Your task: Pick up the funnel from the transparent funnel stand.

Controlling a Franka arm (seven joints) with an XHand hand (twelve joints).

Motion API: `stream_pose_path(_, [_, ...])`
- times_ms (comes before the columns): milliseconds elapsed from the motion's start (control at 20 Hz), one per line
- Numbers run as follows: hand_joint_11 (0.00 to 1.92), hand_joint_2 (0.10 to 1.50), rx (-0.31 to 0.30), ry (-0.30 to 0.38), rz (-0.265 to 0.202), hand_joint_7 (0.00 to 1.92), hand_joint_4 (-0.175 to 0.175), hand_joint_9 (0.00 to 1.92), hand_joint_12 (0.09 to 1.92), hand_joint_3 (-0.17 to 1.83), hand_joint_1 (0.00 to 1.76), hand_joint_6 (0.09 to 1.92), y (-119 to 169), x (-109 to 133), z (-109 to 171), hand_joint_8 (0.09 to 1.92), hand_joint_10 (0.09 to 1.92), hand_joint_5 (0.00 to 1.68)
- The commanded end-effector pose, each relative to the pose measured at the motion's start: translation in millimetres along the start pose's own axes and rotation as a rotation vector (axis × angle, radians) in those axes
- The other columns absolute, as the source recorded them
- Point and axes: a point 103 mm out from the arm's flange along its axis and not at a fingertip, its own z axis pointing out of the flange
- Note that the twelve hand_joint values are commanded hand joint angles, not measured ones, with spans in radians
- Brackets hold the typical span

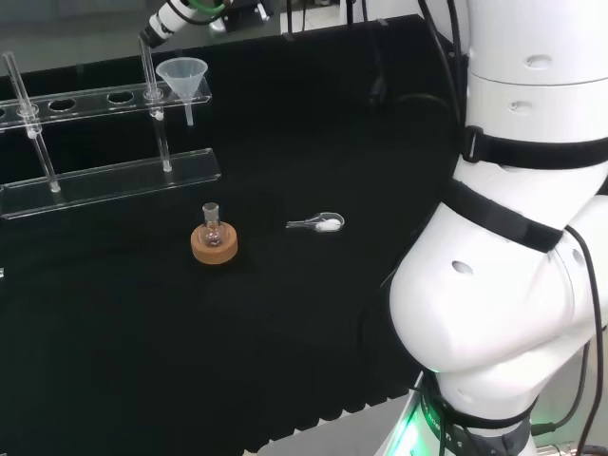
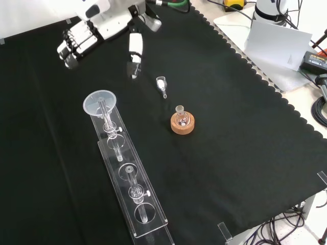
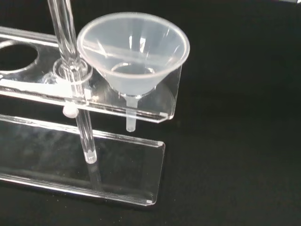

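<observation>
Head view: your funnel (image 1: 182, 78) sits in the end hole of the transparent funnel stand (image 1: 114, 180), at that rack's right end; a white forearm reaches in from the top edge just above it.

Front view: your hand (image 2: 97, 33) hangs above the cloth beyond the funnel (image 2: 100, 102), apart from it, fingers (image 2: 76, 42) relaxed, thumb (image 2: 135, 53) splayed wide, holding nothing. A small flask (image 2: 180, 117) on 1 cork ring (image 2: 183, 126) stands well right.

Wrist view: funnel (image 3: 134, 54) seated upright in the stand (image 3: 94, 165), spout poking through the upper shelf.
</observation>
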Motion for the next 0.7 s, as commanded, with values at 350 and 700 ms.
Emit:
stream_pose_path(350, [0.00, 0.67, -0.005, -0.066, 0.036, 0.11, 0.000, 0.07, 0.74, 0.00, 0.39, 0.09, 25, 5, 18, 0.09, 0.09, 0.00])
stream_pose_path(700, [0.00, 0.67, -0.007, 0.009, -0.019, 0.10, -0.001, 0.05, 0.78, 0.00, 0.39, 0.09, 42, -13, 34, 0.10, 0.09, 0.00])
